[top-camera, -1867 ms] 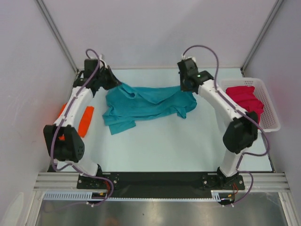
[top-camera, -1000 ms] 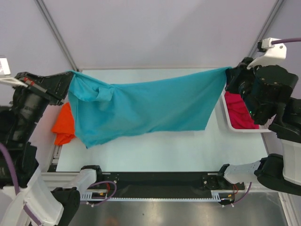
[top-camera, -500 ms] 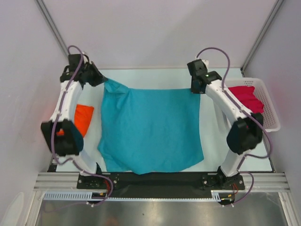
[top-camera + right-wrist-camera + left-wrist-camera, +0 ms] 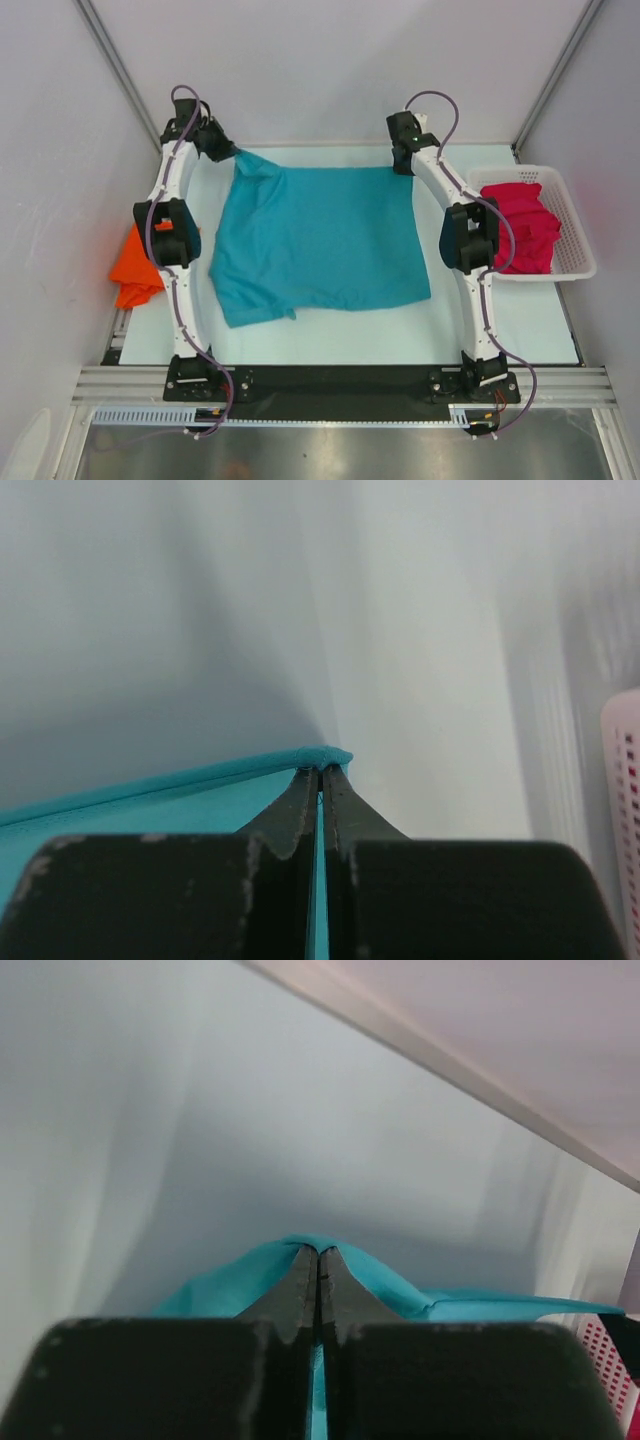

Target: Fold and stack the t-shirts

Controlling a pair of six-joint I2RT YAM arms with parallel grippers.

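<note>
My left gripper point(image 4: 232, 152) and right gripper point(image 4: 403, 168) pinch the teal shirt's point(image 4: 320, 235) top corners; my left arm point(image 4: 168, 232) partly hides the orange shirt point(image 4: 130, 270).

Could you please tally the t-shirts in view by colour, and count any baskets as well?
Teal t-shirt: 1
Orange t-shirt: 1
Magenta t-shirt: 1
White basket: 1
Total: 4
</note>
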